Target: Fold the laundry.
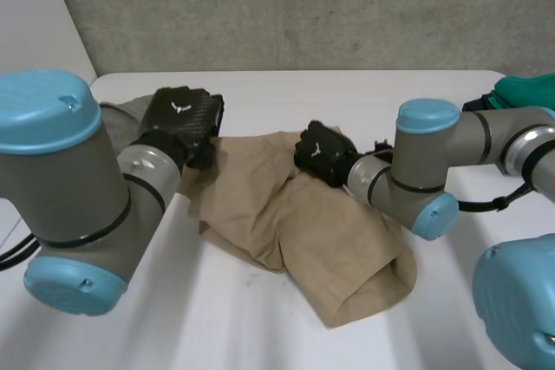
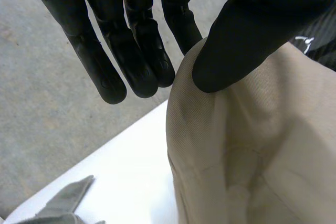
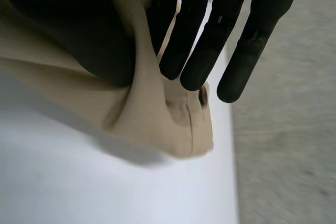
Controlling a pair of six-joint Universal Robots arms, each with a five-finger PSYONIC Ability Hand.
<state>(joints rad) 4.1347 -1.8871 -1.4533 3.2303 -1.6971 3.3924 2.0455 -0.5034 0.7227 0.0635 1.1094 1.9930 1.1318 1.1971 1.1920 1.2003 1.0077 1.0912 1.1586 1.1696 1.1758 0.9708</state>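
Observation:
A tan garment [image 1: 303, 231] lies crumpled across the middle of the white table [image 1: 217, 318]. My left hand [image 1: 180, 117] is at the garment's far left edge. In the left wrist view its thumb [image 2: 241, 40] presses a raised fold of the tan garment [image 2: 252, 156] against its straight fingers [image 2: 131, 61]. My right hand [image 1: 323, 152] is at the far middle edge. In the right wrist view the tan garment [image 3: 152, 119] is pinched between the thumb and the straight fingers [image 3: 199, 51], and a seamed corner hangs just below the fingertips.
A grey-green cloth [image 1: 121, 110] lies at the table's far left, behind my left arm; its tip [image 2: 63, 208] lies on the table beside the tan garment. A green cloth [image 1: 529, 88] sits at the far right edge. A concrete wall stands behind the table.

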